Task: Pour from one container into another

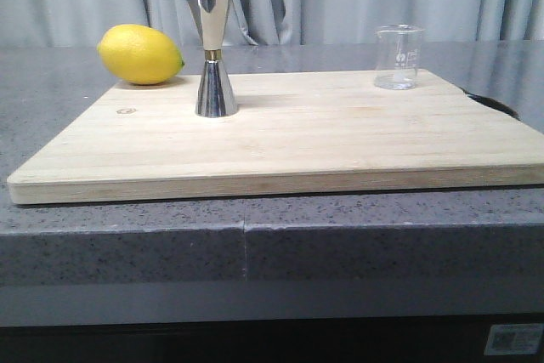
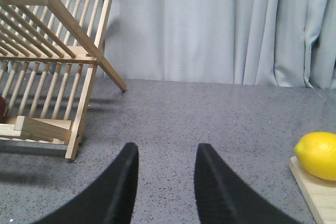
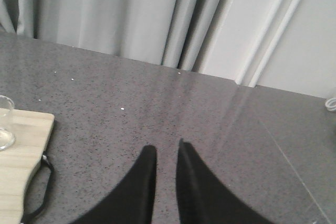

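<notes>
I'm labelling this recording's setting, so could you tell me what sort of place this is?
Probably a mock kitchen or bar counter: a speckled stone worktop carries a wooden board with a lemon, a jigger and a beaker, and a wooden dish rack stands nearby.

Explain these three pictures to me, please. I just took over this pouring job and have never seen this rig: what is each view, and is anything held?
The robot has two arms. The front view looks forward over the counter: a wooden board carries a steel jigger, a clear glass beaker and a lemon at its far left corner. The other two pictures come from cameras on the wrists. The left gripper has its black fingers apart above bare counter, near a wooden dish rack. The right gripper also hangs over counter, fingers slightly apart. Neither holds anything.
</notes>
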